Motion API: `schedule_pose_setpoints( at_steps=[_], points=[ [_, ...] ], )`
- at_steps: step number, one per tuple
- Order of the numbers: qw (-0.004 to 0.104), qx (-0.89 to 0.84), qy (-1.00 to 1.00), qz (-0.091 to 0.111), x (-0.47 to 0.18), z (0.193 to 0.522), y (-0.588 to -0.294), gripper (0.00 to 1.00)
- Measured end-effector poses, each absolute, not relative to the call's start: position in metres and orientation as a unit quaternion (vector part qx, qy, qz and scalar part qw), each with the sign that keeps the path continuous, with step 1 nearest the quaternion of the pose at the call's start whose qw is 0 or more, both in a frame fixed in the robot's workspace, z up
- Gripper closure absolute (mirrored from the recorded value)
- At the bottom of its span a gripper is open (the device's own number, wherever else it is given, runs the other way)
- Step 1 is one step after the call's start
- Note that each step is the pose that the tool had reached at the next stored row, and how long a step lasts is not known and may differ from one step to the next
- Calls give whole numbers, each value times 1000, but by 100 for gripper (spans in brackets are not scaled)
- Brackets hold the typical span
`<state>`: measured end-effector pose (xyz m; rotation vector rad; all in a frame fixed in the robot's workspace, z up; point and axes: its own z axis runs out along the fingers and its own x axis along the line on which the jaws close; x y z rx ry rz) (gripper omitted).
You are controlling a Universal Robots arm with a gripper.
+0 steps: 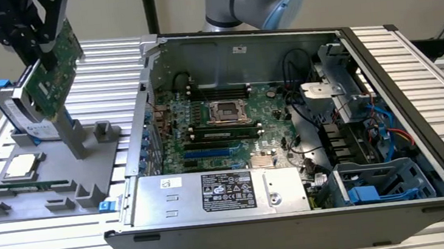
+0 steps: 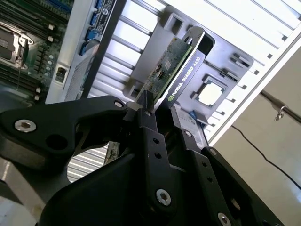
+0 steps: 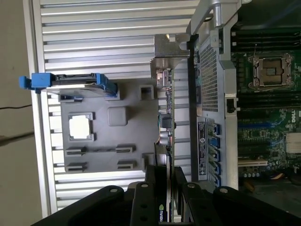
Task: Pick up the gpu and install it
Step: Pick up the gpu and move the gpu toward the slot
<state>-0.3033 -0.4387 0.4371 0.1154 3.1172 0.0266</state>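
I find the gripper (image 1: pixel 45 47) closed on the gpu (image 1: pixel 56 79). Both fingers (image 3: pixel 151 188) press flat against the card's two faces near its middle, and I see no gap between pads and card. In both wrist views the card runs straight out from between the fingertips: the gripper (image 2: pixel 160 107) holds it edge-on, the gpu (image 2: pixel 176 63) showing green board on one face and black shroud on the other.

In the first wrist view the gripper (image 3: pixel 165 173) grips the gpu near its middle, and the silver end bracket (image 3: pixel 164 59) sits at the far end, well beyond the fingertips.

In the exterior view the card hangs tilted below the fingers, over the grey fixture tray (image 1: pixel 58 198). I cannot tell whether its lower end is clear of the tray's upright post.

Just beside the card, on the side away from the case, the hard drive with blue rails (image 1: pixel 15 114) stands upright in the tray. Further below the fingers lie the processor chip (image 1: pixel 21 166) and the memory stick (image 1: pixel 28 186), each in its own recess.

The open computer case (image 1: pixel 381 84) lies to the exterior view's right of the fingers, near the held card but apart from it. Its motherboard (image 1: pixel 273 104) is exposed, and the card is not in it.
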Motion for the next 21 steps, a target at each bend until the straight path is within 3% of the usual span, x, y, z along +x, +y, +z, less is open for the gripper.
schedule_pose_setpoints(
  at_steps=[21],
  points=[
    [11,37,999,8,-284,437,-439,100]
  ],
)
